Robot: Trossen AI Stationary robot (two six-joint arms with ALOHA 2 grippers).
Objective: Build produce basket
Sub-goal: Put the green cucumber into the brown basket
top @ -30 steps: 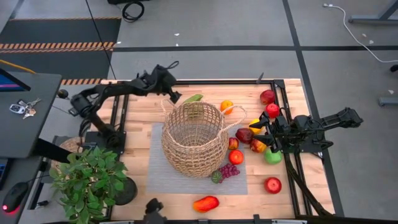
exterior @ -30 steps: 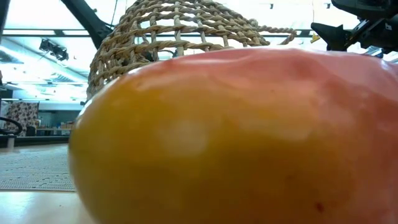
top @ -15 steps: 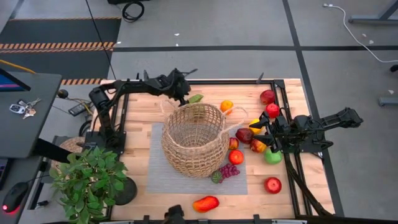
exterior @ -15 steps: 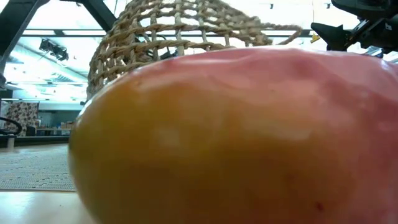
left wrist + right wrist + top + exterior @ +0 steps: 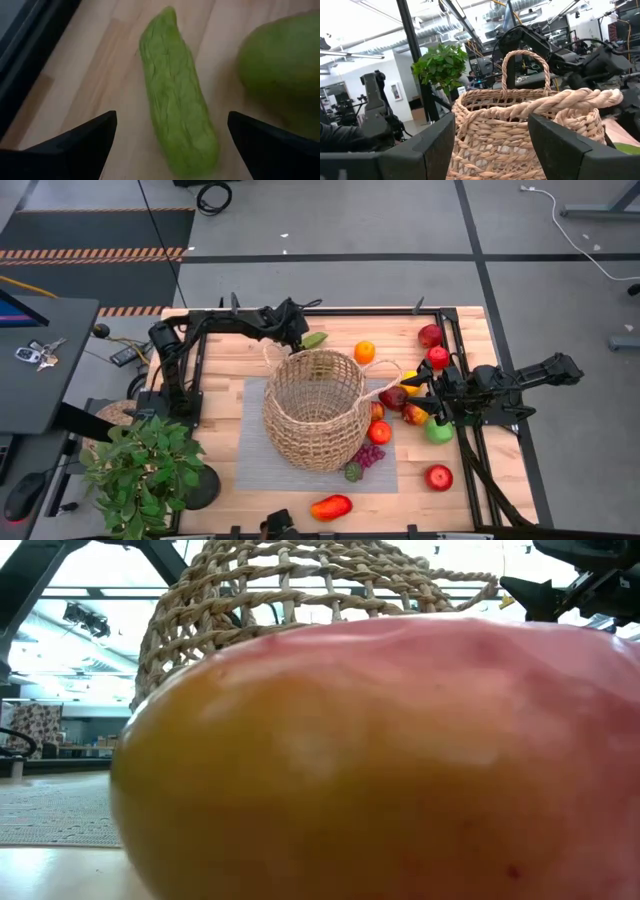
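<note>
While its two fingers stand wide apart, the left hand sits in the upper centre-left of the high view, low over the tabletop, straddling a wrinkled green piece with a second, rounder green fruit just beside it. Right of centre, the right hand is part open beside the near loop handle of the wicker basket, whose braided rope shows beyond its fingers in the right wrist view. That basket stands at the frame's middle on a grey mat, tilted. Around the right hand lie red apples, an orange and a green apple; purple grapes sit at the basket's lower right. A red-orange mango lies at the bottom edge, and a potted plant fills the lower left.
</note>
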